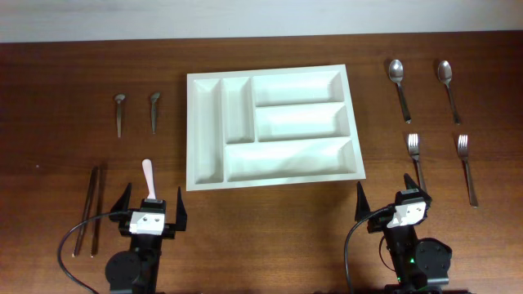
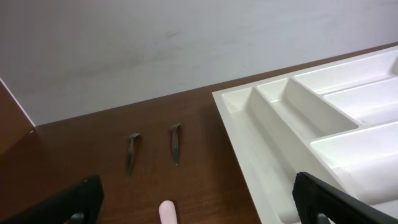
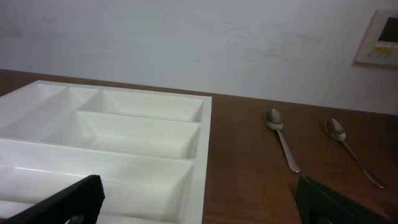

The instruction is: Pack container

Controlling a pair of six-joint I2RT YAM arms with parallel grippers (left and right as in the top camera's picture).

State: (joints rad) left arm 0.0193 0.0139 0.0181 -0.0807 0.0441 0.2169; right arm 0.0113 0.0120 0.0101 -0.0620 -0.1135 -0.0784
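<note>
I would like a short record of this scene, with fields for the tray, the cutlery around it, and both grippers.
container: white, five compartments, all empty
right of it: two spoons, two forks
left of it: two short dark utensils, chopsticks, pale pink handle
left gripper: open, holds nothing
right gripper: open, holds nothing
</note>
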